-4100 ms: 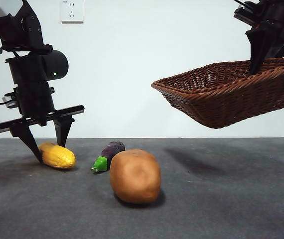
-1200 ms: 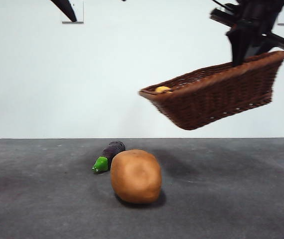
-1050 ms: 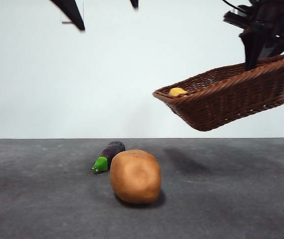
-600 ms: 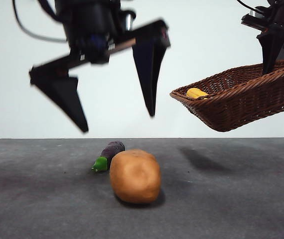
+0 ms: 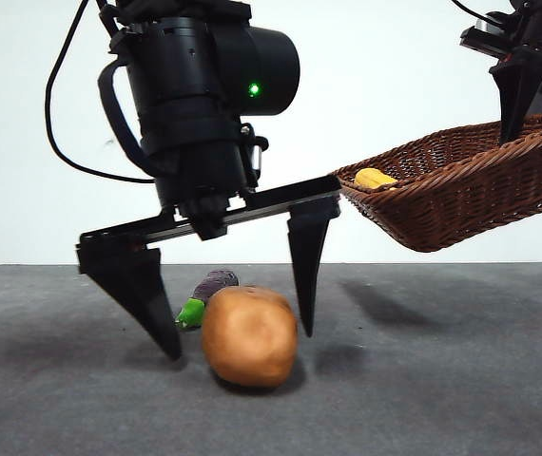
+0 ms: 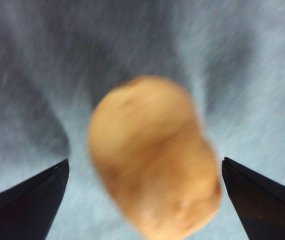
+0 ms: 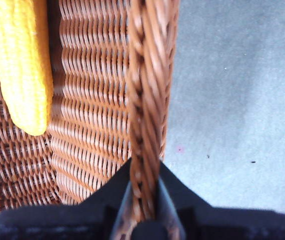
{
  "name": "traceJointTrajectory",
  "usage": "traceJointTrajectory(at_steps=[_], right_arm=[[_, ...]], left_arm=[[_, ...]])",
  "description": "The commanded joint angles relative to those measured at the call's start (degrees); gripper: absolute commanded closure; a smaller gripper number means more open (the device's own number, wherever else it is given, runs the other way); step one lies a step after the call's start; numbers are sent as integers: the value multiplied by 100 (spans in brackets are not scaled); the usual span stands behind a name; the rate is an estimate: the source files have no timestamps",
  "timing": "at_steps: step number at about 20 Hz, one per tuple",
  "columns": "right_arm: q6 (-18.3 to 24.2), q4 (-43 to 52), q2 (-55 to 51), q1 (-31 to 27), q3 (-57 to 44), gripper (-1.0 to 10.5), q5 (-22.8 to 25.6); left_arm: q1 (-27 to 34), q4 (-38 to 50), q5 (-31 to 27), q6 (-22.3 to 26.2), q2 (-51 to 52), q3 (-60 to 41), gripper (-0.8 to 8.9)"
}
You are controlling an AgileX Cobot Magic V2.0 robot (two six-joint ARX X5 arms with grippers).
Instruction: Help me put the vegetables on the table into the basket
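- I have the left gripper (image 5: pixel 236 328) low over the dark grey matte table (image 5: pixel 442 380), jaws spread wide, one on each side of the large rounded tan-brown potato (image 5: pixel 249 334), neither touching it.
- I judge the potato smooth, stiff and probably light; its rounded flanks may slip or roll, so I would close across its widest middle, low toward the table.
- The wrist view shows the potato (image 6: pixel 155 157) blurred, matt, with faint darker patches.
- The small dark purple eggplant with bright green stem (image 5: pixel 206 294) lies on the table just behind the potato.
- The yellow corn cob (image 5: pixel 375 178) lies inside the shallow dark brown woven wicker basket (image 5: pixel 471 195).
- The right gripper (image 7: pixel 145 200) is clamped on the braided rim, holding the basket tilted in the air.
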State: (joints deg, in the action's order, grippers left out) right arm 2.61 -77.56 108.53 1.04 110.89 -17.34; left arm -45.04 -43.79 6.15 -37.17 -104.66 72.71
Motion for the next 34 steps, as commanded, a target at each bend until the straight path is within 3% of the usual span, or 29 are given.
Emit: traceJointTrajectory(at_steps=[1, 4, 7, 12, 16, 20, 23, 29, 34], right_arm=[[50, -136, -61, 7, -9, 963, -63], [48, -138, -61, 7, -9, 963, -66], [48, -138, -61, 7, -9, 963, -66], [46, -140, -61, 9, -17, 963, -63], [4, -140, -61, 70, -28, 963, -66], [-111, -140, -61, 372, -28, 963, -31], [-138, -140, -61, 824, -28, 963, -42], [-240, -136, -61, 1864, -28, 963, -35], [-389, -74, -61, 2225, -28, 963, -22]], left_arm=[[-4, 48, -24, -57, -26, -28, 353], [-2, 2, -131, -4, -26, -28, 684], [-7, 4, -168, 208, -26, -28, 812], [20, -214, -15, 916, 507, -17, 822], [-98, -13, -15, 929, 1635, -17, 822], [-262, 916, 98, 927, 2435, -17, 822], [-256, 1255, 452, 852, 2472, -17, 822], [-254, 1193, 278, 848, 2140, -17, 822], [-258, 868, 280, 909, 1932, -17, 810]])
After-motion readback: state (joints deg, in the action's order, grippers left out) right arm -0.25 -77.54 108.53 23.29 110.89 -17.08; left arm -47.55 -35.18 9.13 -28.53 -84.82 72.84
